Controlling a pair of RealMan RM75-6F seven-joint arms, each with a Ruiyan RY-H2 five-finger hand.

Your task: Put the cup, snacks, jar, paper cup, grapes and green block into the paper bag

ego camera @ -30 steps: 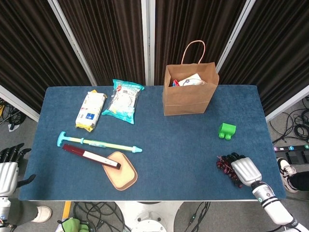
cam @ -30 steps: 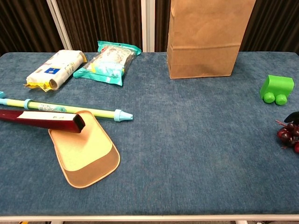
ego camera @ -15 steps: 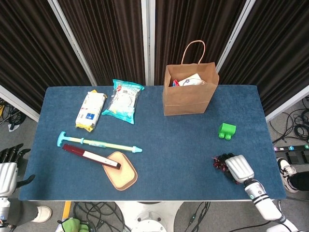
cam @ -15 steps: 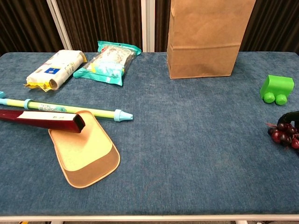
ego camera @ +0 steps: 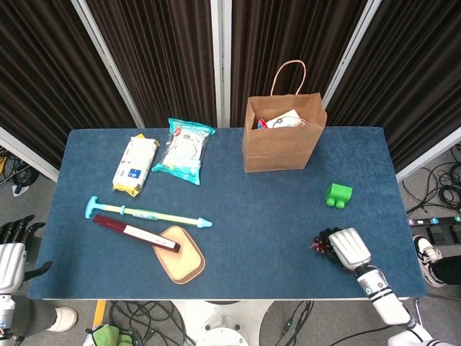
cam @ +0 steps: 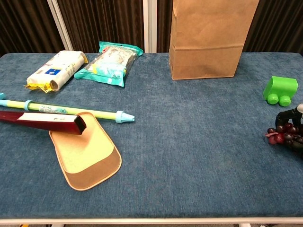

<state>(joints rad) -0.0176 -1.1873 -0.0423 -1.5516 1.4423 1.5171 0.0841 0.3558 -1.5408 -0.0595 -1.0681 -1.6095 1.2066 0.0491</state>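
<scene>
While the right hand [ego camera: 348,247] slides leftward along the near edge of the table [ego camera: 274,216], the grapes [ego camera: 320,244] come with it: a second ago the bunch lay further toward 3 o'clock, and now it sits closer in, with the dark fingers [cam: 287,117] curled over its top. From where I stand that looks like a grasp closing on the bunch, though I cannot tell whether it has left the cloth. If the hold is good, my guess is the next stretch is a lift toward the paper bag [ego camera: 282,133] at 12 o'clock, which already shows packets inside its mouth. The green block [ego camera: 338,194] waits just beyond the hand, toward 12, untouched. Two snack packs [ego camera: 184,151] lie close together at 10 o'clock, so plenty of the job remains. The left hand [ego camera: 13,252] hangs off the table at 8 o'clock, holding nothing, fingers loosely apart. Printing shows on the snack wrappers, one with a blue patch, but none of it is legible from here
</scene>
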